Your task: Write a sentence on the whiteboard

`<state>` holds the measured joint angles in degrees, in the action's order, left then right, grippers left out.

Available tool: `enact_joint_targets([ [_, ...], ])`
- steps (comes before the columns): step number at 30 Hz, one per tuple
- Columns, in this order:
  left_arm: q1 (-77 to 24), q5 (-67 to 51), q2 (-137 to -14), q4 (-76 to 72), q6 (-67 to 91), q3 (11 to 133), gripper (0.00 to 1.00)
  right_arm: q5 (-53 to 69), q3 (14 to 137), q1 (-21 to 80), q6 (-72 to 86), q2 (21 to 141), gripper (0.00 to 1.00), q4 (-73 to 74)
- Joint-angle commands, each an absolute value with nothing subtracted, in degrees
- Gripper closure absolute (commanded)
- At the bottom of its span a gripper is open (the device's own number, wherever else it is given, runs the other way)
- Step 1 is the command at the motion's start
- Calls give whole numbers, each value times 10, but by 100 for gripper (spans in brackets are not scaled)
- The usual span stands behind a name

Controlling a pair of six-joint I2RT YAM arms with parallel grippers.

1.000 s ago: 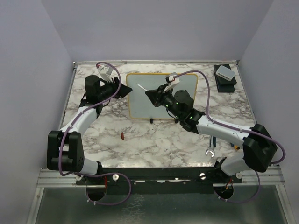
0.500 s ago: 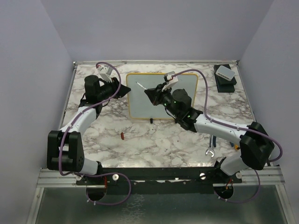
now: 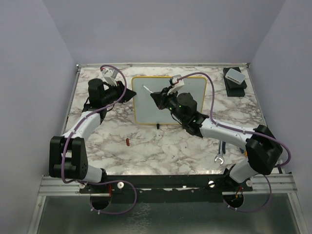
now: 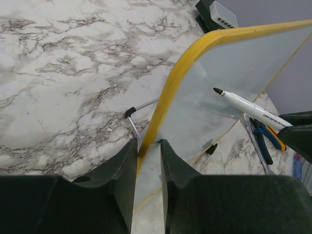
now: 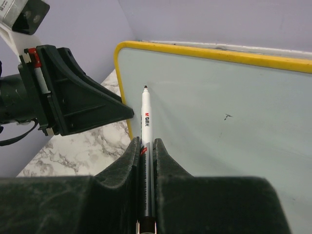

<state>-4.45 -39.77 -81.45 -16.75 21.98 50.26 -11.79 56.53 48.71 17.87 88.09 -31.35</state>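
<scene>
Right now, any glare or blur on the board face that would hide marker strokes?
Left wrist: whiteboard face pale grey, no hot spot; left pincer dark and soft up close. Right wrist: face evenly lit, small dark mark sharp, marker print readable. Top external: even light, whiteboard too small to read strokes.
</scene>
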Motion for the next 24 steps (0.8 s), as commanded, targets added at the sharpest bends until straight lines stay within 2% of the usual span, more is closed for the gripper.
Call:
enact_joint_targets([
  [1, -42, -418, -819, -180, 209, 497, 75, -146, 587, 491, 164, 893, 99, -341],
  [24, -42, -420, -816, -180, 207, 497, 77, -129, 605, 495, 165, 933, 99, -321],
])
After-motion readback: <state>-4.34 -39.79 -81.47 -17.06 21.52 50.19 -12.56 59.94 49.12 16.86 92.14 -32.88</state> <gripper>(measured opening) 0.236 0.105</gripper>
